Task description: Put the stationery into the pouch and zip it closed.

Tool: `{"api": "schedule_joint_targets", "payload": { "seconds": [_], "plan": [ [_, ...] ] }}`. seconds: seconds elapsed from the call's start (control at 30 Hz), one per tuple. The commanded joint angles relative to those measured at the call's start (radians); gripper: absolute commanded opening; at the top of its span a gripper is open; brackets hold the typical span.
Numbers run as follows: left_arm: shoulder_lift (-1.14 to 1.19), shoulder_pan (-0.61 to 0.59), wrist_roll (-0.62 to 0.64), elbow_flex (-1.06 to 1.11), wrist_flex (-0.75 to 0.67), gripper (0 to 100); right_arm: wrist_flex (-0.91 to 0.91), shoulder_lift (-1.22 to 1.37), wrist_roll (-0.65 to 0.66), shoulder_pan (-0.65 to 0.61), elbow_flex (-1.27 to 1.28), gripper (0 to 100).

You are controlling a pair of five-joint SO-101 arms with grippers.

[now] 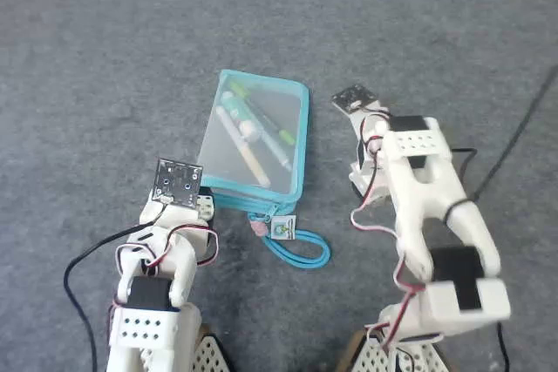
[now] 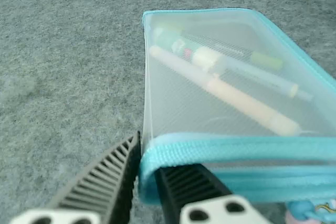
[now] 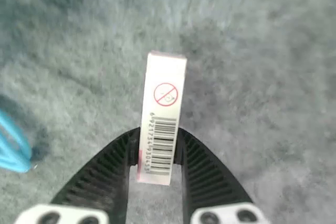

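Observation:
A clear mesh pouch (image 1: 253, 141) with teal trim lies at the table's middle, with several pens and markers (image 1: 253, 132) inside. My left gripper (image 2: 147, 178) is shut on the pouch's (image 2: 220, 103) near teal corner, by the zipper edge (image 2: 236, 150). In the high view that gripper (image 1: 207, 205) sits at the pouch's near left corner. My right gripper (image 3: 157, 141) is shut on a white eraser (image 3: 164, 103) with a barcode label, held just above the grey mat, to the right of the pouch. In the high view the right arm (image 1: 418, 180) hides the eraser.
A teal strap loop (image 1: 301, 252) and a small charm (image 1: 282, 228) trail from the pouch's near end; the strap (image 3: 13, 145) also edges the right wrist view. Grey felt mat (image 1: 105, 84) covers the table. Black cables (image 1: 514, 141) run along the right side.

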Motion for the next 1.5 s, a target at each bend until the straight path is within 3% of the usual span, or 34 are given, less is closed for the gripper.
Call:
{"api": "schedule_joint_targets", "payload": {
  "seconds": [0.0,0.2,0.7,0.9,1.1,1.3,1.47],
  "plan": [
    [-0.008,0.002,-0.015,-0.015,-0.032,1,-0.008,0.051,-0.015,0.01,-0.091,2.6],
    [-0.008,0.002,-0.015,-0.016,-0.032,1,-0.007,0.077,-0.015,0.021,-0.087,14.9],
    [-0.008,0.002,-0.015,-0.016,-0.034,1,-0.064,0.001,-0.034,0.053,0.057,12.5],
    [-0.008,0.006,-0.015,-0.016,-0.034,1,-0.064,0.007,-0.054,0.062,0.051,0.5],
    [-0.008,0.014,-0.009,-0.016,-0.035,1,0.079,-0.186,-0.057,0.051,0.054,0.7],
    [-0.008,0.114,0.025,-0.016,-0.035,1,0.286,-0.578,-0.058,-0.054,0.058,0.7],
    [-0.008,0.117,0.04,-0.019,-0.035,1,0.437,-0.806,-0.055,-0.3,0.057,0.7]
  ]
}}
